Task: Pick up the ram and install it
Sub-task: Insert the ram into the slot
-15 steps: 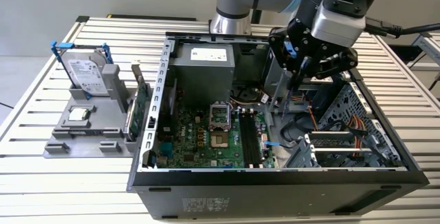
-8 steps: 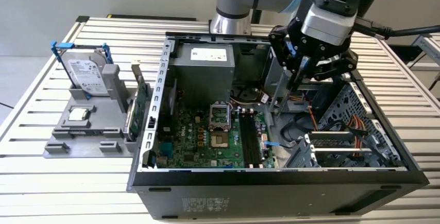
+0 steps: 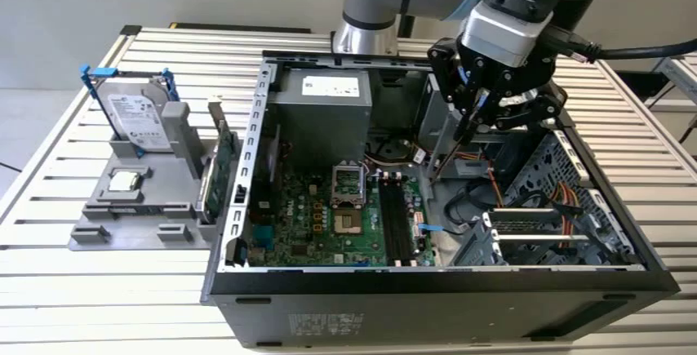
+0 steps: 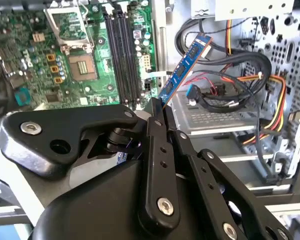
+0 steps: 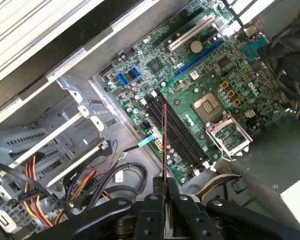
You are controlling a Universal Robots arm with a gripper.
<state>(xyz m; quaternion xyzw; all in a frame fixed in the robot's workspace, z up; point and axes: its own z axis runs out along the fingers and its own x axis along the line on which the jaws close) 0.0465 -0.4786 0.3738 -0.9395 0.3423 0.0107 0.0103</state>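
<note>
Hanging over the open case (image 3: 436,281), the hand (image 3: 476,126) is clamped on the ram (image 4: 182,67), which juts from between its fingers (image 4: 155,125) above the board (image 3: 338,224) (seen edge-on as a thin strip in the first wrist view (image 5: 164,145)). The stick sits beside the dark slots (image 5: 182,132), not seated in them. Toward the exterior view's left, a drive (image 3: 139,118) stands in a grey holder (image 3: 142,224) on the desk (image 3: 65,281).

- I see open air beside the memory slots (image 3: 394,224) near the board's right edge, where my gripper (image 3: 471,130) hangs clamped on the ram (image 3: 449,153).
- Cables (image 3: 523,196) and the drive cage (image 3: 544,237) crowd at 3 o'clock.
- The power supply (image 3: 318,110) blocks 10 o'clock.
</note>
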